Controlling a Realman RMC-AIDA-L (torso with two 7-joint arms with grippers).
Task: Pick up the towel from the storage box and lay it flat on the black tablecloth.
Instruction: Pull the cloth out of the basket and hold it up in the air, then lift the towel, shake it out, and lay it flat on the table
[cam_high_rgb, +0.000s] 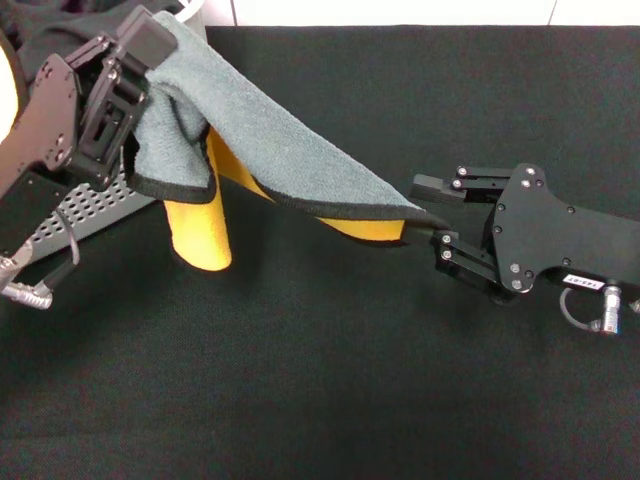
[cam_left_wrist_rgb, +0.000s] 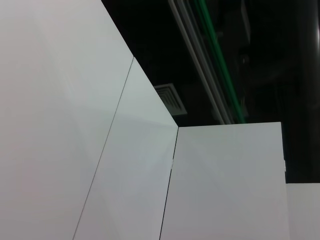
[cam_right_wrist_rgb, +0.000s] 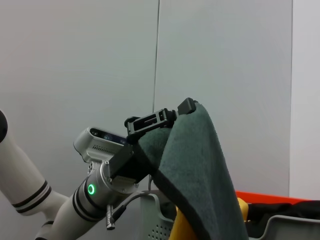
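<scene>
**Over the tablecloth: towel hanging from the left gripper**

Above the black tablecloth (cam_high_rgb: 330, 380), the towel (cam_high_rgb: 270, 140) hangs from the left arm, its tip between the right gripper's open fingers, grey face up, yellow underside showing along the lower edge and in a hanging fold that reaches down to the cloth near the box.

Left gripper (cam_high_rgb: 165, 50): raised at upper left, clamped on one towel corner; the fabric drapes over its fingers. Right wrist view confirms it: left gripper (cam_right_wrist_rgb: 186, 107) pinching the top of the towel (cam_right_wrist_rgb: 200, 165), grey side out, black trim running down the edge.

Right gripper (cam_high_rgb: 432, 222): low over the tablecloth at right, fingers pointing left, still open, closing on the opposite corner of the towel by its black-trimmed tip.

Storage box (cam_high_rgb: 85, 205): at left edge, mostly hidden behind the left arm, perforated wall visible. Its rim (cam_right_wrist_rgb: 280, 227) also shows in the right wrist view, below the towel.

Left wrist view shows only white wall panels and dark ceiling.
</scene>
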